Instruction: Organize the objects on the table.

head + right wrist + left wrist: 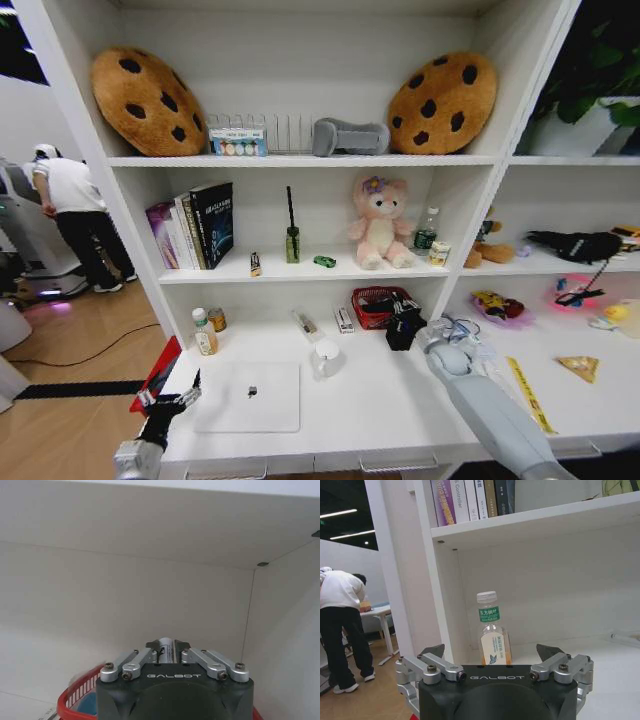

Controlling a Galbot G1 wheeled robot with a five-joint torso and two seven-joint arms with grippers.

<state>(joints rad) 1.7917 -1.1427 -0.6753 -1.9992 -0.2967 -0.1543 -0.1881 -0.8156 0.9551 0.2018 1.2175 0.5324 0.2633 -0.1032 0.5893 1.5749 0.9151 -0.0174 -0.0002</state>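
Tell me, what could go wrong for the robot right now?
The right gripper is shut on a small silver thing right over the red basket. If it lets go off-center, the thing might hit the rim and bounce onto the table. The left gripper, open, faces the bottle; a push forward could tip it over.

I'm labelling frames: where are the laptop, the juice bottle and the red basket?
Laptop [250, 405], head view, on its lid.
Juice bottle [494, 640], left wrist view, on its label.
Red basket [375, 295], head view, on its rim.
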